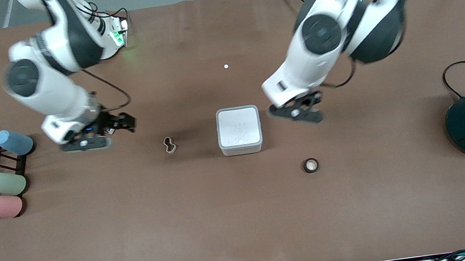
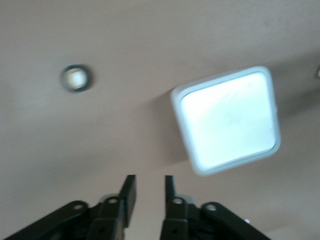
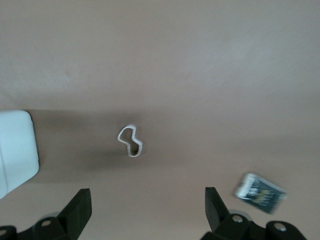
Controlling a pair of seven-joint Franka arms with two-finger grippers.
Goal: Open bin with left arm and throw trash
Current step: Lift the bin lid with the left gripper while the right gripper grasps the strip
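Brown table (image 1: 244,219); left pincer (image 2: 150,192) narrowly parted beside shut bin (image 1: 239,130), right pincer (image 3: 147,210) spread over rubber-band loop (image 3: 130,141). Light plastic lid, probably best lifted at its edge.

Bin (image 1: 239,130) between rubber band (image 1: 169,145), tape roll (image 1: 310,165).

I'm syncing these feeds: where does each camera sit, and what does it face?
Front view: high across the table, facing both arms; shows left gripper, right gripper, bin.
Left wrist view: on the left wrist, looking down at bin, tape roll; fingers narrowly apart.
Right wrist view: looking down at rubber band, packet; fingers wide.
Every view shows the bin.
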